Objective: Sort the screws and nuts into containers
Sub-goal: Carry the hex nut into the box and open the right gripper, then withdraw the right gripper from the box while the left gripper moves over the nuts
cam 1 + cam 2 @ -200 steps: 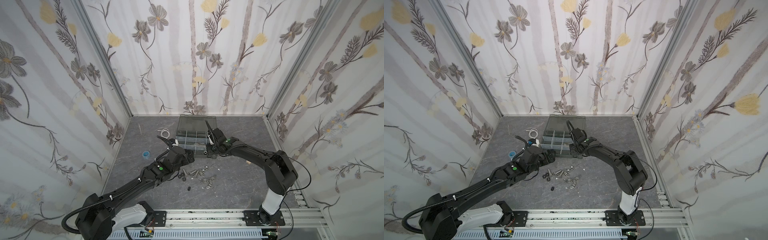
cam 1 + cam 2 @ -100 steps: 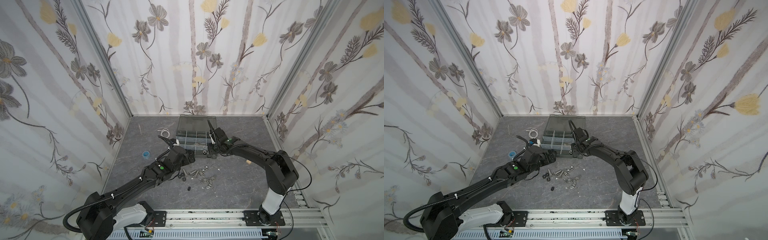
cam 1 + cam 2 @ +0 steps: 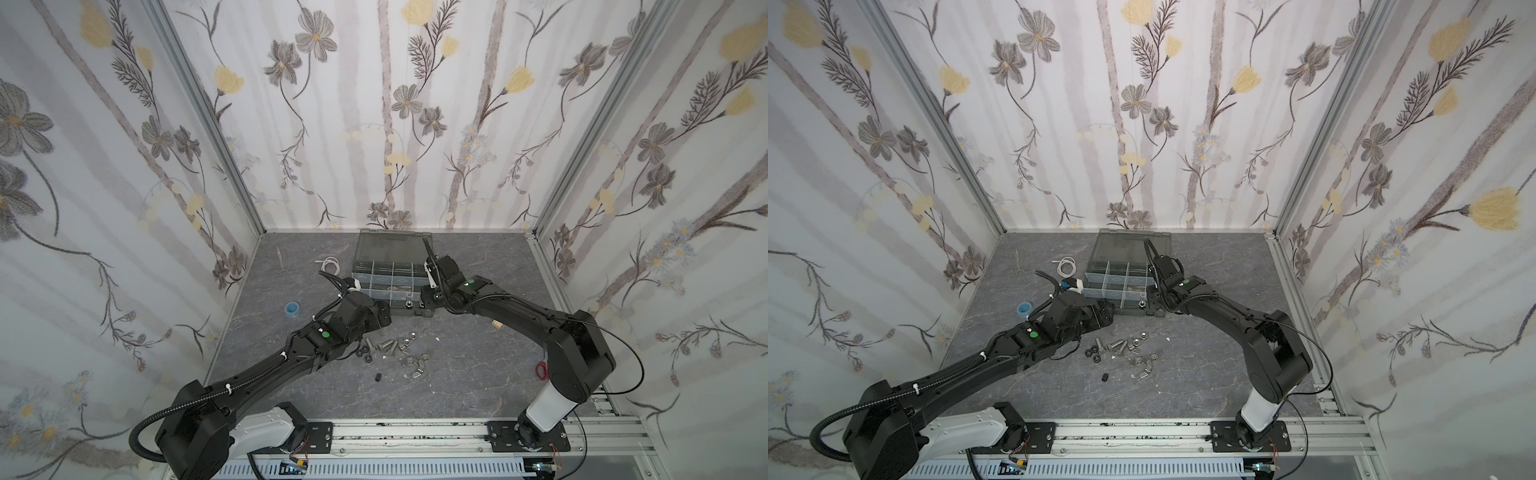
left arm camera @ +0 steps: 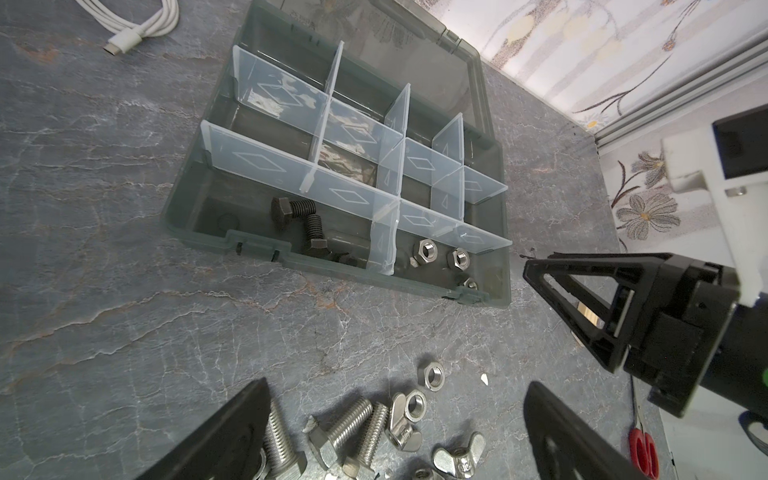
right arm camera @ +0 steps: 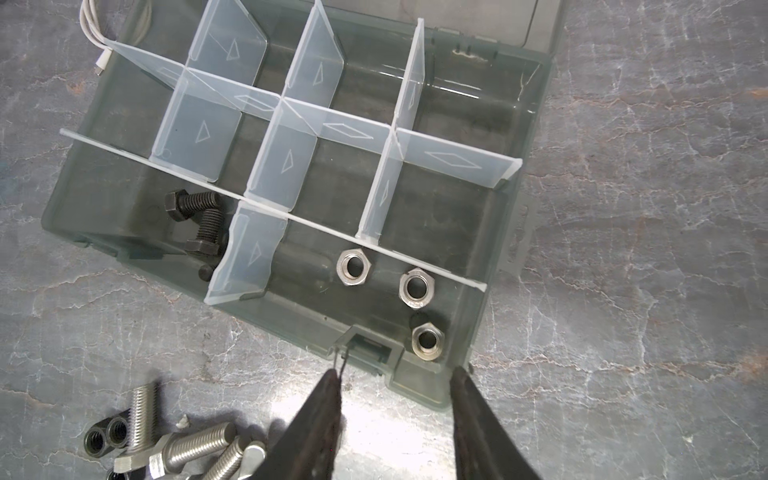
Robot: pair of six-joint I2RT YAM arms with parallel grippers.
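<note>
On the grey marbled surface (image 3: 469,386) lie a coiled white cable (image 3: 328,264), a blue tape roll (image 3: 292,309), slim metal scissors (image 3: 281,262) near the back-left wall, and red handles (image 3: 541,370), perhaps scissors, at far right.

Both top views sit high above the near edge. They look down toward the far wall from far enough off to hold my whole table (image 3: 457,386). My left wrist camera rides low and close, looking past my left fingers (image 4: 232,432) at the organizer case (image 4: 332,272) from its near-left. The right one peers steeply down over my right fingers (image 5: 316,424) at the case's near-right corner. All four views share that case.
</note>
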